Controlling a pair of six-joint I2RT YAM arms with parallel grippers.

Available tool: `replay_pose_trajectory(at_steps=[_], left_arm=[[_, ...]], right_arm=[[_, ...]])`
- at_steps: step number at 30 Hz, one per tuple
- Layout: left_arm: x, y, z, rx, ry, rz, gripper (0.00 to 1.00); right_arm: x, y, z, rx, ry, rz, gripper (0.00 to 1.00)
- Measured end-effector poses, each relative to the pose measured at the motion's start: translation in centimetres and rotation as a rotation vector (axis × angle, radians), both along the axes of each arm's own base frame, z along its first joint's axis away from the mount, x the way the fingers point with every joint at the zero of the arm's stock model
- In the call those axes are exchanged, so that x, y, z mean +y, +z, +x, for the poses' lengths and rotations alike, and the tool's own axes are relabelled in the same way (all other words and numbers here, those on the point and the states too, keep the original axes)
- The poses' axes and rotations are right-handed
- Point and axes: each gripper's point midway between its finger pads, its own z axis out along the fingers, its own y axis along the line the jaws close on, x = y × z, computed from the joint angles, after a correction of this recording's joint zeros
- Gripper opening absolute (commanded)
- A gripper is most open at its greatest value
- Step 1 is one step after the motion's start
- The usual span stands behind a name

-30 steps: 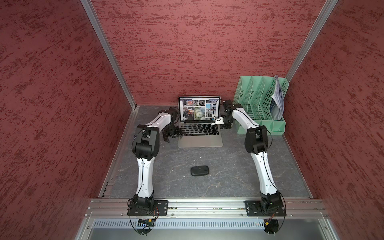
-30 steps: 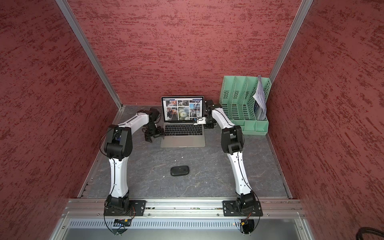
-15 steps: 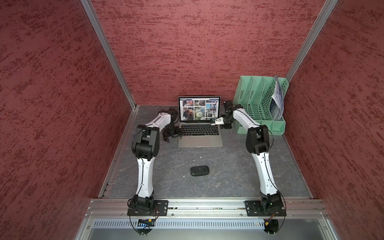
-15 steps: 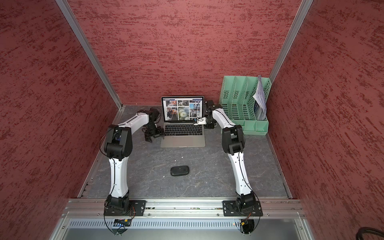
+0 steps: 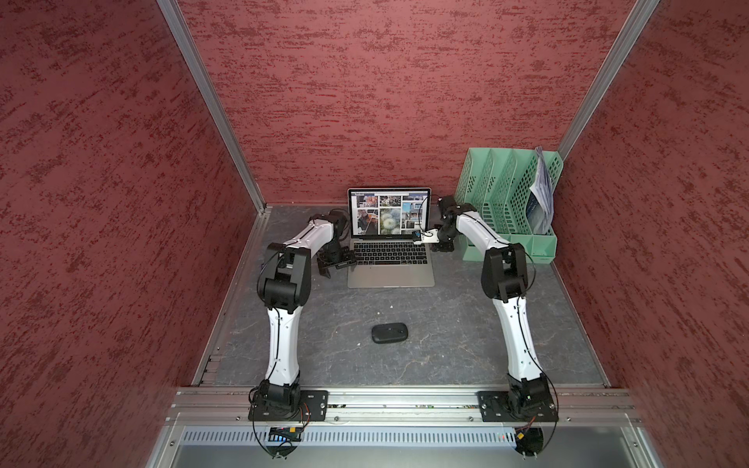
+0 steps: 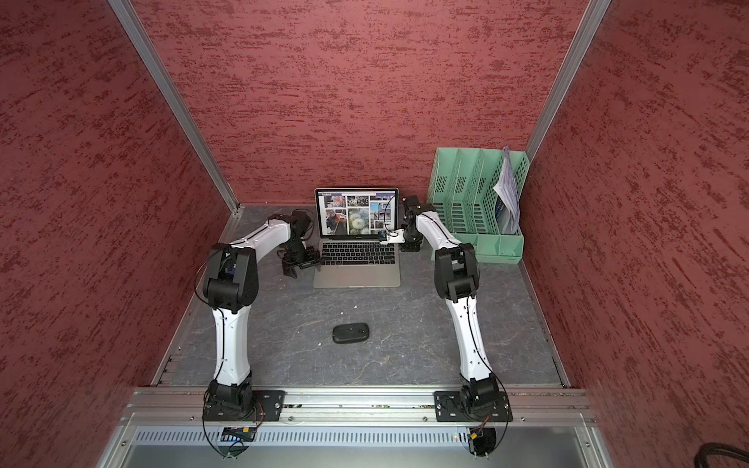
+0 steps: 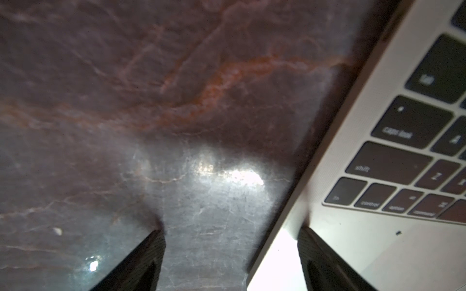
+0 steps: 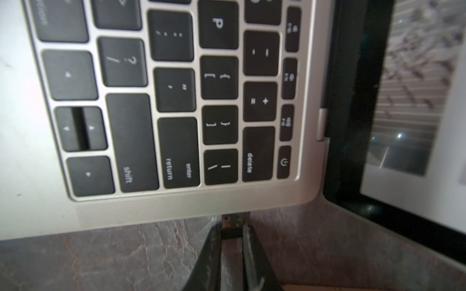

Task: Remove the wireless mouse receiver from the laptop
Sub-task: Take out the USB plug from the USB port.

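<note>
The silver laptop (image 5: pixel 391 272) (image 6: pixel 356 275) stands open at the back of the table. In the right wrist view the wireless mouse receiver (image 8: pixel 233 221) sticks out of the laptop's (image 8: pixel 176 209) right edge near the hinge. Its metal plug shows between the edge and my fingers. My right gripper (image 8: pixel 232 233) (image 5: pixel 431 242) is shut on its dark cap. My left gripper (image 7: pixel 230 241) (image 5: pixel 338 263) is open at the laptop's (image 7: pixel 365 247) front left part. One finger (image 7: pixel 325 254) rests over the palm rest and the other finger (image 7: pixel 141 259) over the table.
A flat black mouse (image 5: pixel 390 333) (image 6: pixel 350 333) lies in the middle of the grey table. A green file organizer (image 5: pixel 510 202) holding papers stands at the back right, close behind my right arm. Red walls close in on three sides.
The right arm's elbow has shifted a little to the right. The right gripper has also moved a little to the right, while the left gripper stays where it was, both with the same openings.
</note>
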Motion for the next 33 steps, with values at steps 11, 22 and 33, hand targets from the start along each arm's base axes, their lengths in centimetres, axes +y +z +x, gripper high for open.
replay_pose_trajectory(at_steps=[11, 22, 33], left_arm=[[0.0, 0.0, 0.1, -0.003, 0.0, 0.0, 0.86], [0.9, 1.5, 1.4, -0.089, -0.012, 0.052, 1.0], [-0.5, 18.7, 2.0, -0.583, -0.107, 0.038, 1.0]], right_arm=[[-2.8, 0.0, -1.2, 0.036, -0.043, -0.038, 0.0], [-3.5, 1.1, -3.6, 0.085, -0.08, -0.043, 0.0], [1.2, 14.7, -10.7, -0.102, -0.066, 0.041, 0.0]])
